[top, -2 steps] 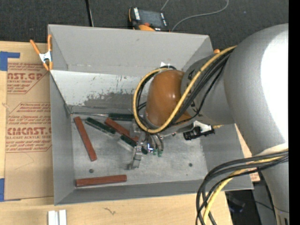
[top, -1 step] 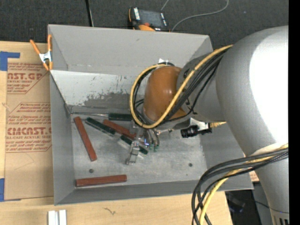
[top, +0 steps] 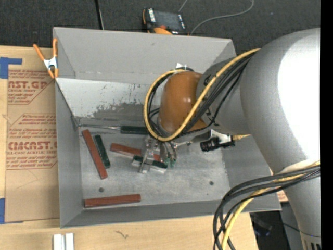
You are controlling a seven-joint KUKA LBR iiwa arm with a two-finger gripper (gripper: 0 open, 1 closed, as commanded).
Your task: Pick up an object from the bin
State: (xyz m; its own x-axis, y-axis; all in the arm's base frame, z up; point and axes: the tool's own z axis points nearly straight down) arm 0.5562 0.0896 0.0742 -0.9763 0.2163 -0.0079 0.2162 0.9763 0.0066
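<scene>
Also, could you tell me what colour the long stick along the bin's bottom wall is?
The long stick is reddish brown, clearest in the camera view.

Even, fairly bright light, soft sheen on the arm (top: 291, 98), bin (top: 140, 51) floor about as bright as its walls.
</scene>
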